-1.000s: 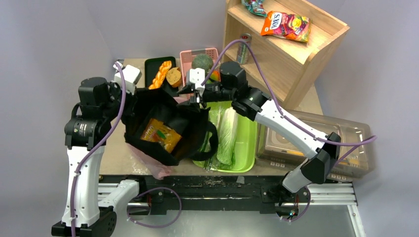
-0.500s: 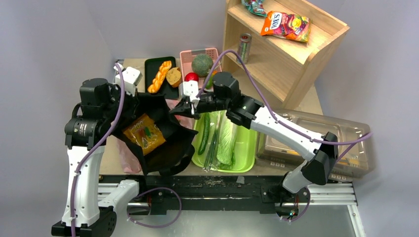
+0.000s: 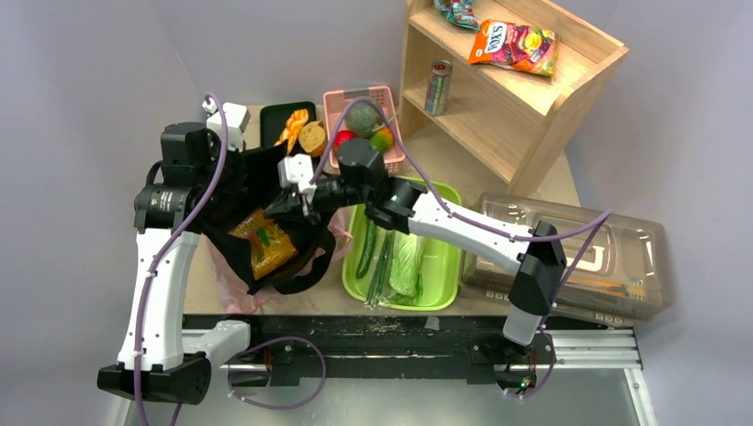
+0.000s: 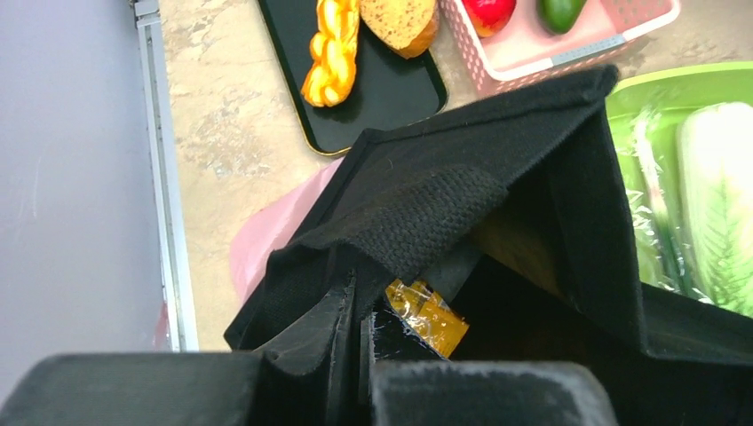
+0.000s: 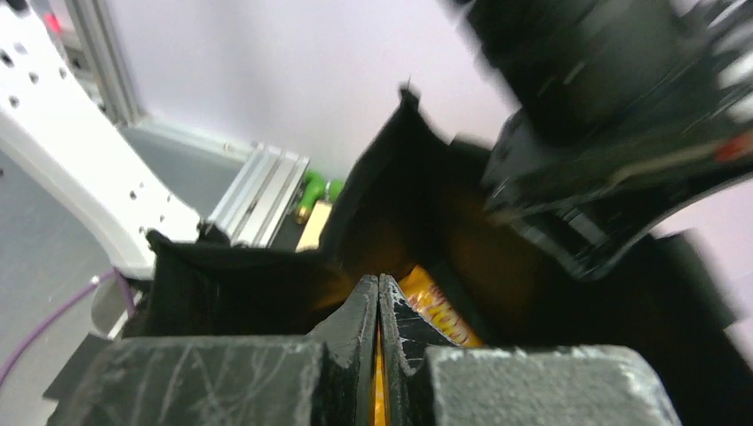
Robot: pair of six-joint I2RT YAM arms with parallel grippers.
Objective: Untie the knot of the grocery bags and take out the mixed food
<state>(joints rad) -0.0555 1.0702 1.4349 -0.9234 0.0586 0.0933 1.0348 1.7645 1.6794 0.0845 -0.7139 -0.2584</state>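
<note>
The black bag (image 4: 497, 177) is clamped at the rim by left gripper (image 4: 355, 293); pink bag (image 4: 266, 244) is trapped underneath, toward table's (image 4: 213, 115) near-left corner.

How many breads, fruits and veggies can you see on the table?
Breads: 2, braided orange loaf, round brown bun.
Fruits: 3, dark green round fruit, red fruit, orange-green fruit.
Vegetables: 3, long green cucumber, thin green stalks, pale napa cabbage.
Total: 8.
</note>
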